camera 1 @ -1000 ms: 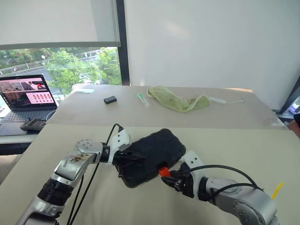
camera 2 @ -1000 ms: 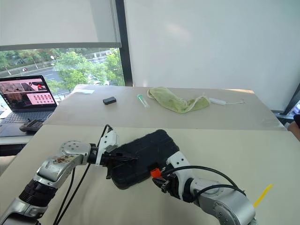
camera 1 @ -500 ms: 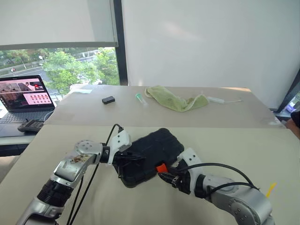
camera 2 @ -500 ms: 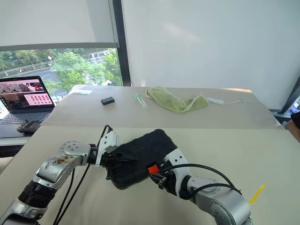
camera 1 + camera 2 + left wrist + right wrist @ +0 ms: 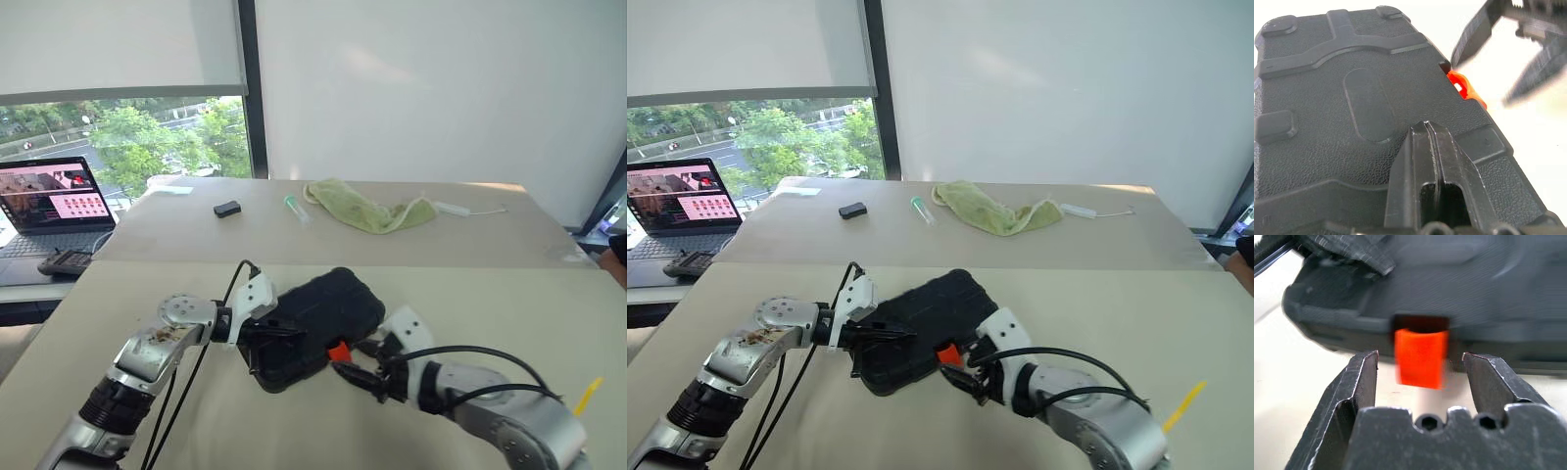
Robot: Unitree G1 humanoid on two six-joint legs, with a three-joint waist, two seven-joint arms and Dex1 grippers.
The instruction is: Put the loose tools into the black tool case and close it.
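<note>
Presently the black hard-plastic clamshell tool case (image 5: 315, 329) lies closed on the near beige table (image 5: 509, 304), its textured lid uppermost. Its small orange latch (image 5: 1421, 357) faces the right gripper (image 5: 1420, 369), whose two black fingers stand spread on either side of the latch without touching it, grasping nothing. The left gripper (image 5: 1429, 128) is clenched, fingers pressed together and resting on the lid. On the far table sit a crumpled green cloth (image 5: 367, 210) and a small black box (image 5: 227, 208); an open laptop (image 5: 54, 206) is on a separate stand at the left.
</note>
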